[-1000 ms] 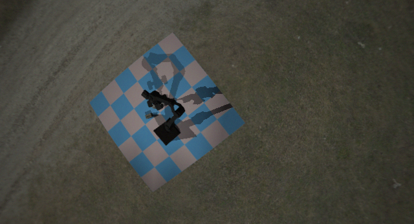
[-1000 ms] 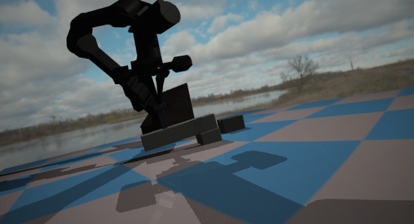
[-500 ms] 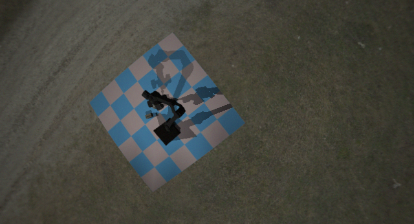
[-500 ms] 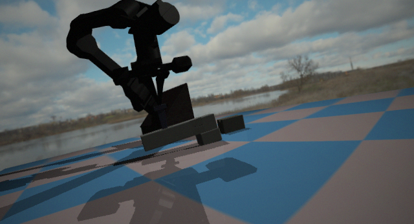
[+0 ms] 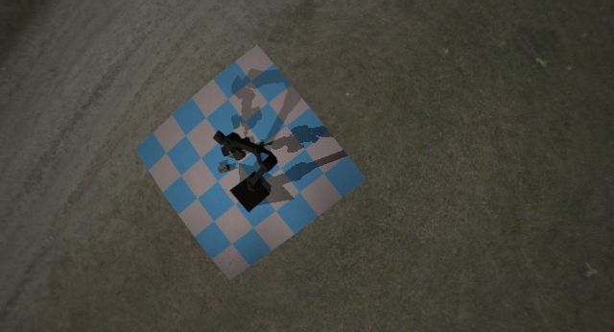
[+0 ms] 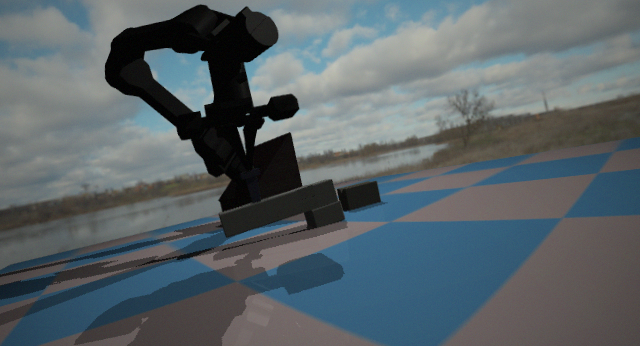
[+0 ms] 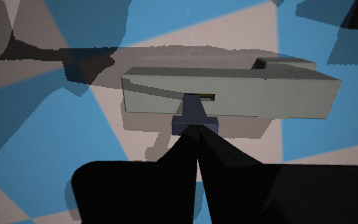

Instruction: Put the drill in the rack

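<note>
Top, arm: black arm (image 5: 271, 160) (image 6: 127, 76) bent over the checkered mat (image 5: 321, 195) (image 6: 477, 201) (image 7: 10, 195), its square base (image 5: 248, 207) on the mat.
Top, small block: tan-topped block (image 5: 224, 169) just beside the arm.
Top, gripper: dark, fingertips too small to read.
Exterior, gripper: gripper (image 6: 249, 169) (image 7: 196, 131) points down, tips at the head of the T-shaped piece (image 6: 254, 187) (image 7: 194, 109).
Exterior, T-shaped piece: upright at the long grey block (image 6: 280, 207) (image 7: 235, 92). Key or drill, can't tell which.
Exterior, neighbors: low block (image 6: 326, 215) (image 7: 292, 64) against the long block's side; dark block (image 6: 361, 195) near its end; dark slab (image 6: 282, 158) behind.
Wrist, fingers: fully shut, tips together at the piece's wide head; no grip on it visible.
Wrist, slot: stem runs down to one end of the slot (image 7: 207, 97), yellow showing inside.
Wrist, rack: can't tell which part is the rack.
</note>
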Robot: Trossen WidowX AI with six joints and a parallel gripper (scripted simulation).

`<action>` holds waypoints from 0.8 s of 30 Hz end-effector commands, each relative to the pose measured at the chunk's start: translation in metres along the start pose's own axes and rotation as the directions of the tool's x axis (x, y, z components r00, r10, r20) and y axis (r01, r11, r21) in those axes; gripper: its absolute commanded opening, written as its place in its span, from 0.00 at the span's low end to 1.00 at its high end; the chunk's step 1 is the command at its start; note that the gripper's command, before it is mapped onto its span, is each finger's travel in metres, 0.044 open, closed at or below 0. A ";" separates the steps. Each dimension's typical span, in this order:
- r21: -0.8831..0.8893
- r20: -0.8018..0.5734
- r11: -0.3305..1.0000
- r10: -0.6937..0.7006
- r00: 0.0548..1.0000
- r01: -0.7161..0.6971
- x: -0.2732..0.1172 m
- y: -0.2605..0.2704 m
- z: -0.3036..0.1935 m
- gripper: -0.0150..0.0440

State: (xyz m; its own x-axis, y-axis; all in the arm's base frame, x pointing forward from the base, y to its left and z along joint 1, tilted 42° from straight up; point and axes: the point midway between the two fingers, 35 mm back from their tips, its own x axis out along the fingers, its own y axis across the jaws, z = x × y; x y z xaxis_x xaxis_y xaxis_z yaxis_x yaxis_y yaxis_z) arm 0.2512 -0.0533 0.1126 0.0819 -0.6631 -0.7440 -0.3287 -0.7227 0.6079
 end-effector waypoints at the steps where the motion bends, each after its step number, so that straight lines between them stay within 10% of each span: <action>1: 0.000 0.039 1.000 0.017 0.999 -0.017 0.017 0.001 0.006 0.25; 15: 0.013 0.026 1.000 0.008 1.000 -0.008 -0.050 -0.004 -0.005 0.88; 24: 0.676 0.032 0.736 0.005 0.999 -0.026 -0.014 -0.081 -0.014 1.00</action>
State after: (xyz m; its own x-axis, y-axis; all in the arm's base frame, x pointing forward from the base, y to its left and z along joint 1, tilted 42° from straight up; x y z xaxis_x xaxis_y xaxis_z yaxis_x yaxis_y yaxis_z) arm 0.2739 -0.0045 0.1176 0.0567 -0.6641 -0.7455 -0.6575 -0.5867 0.4727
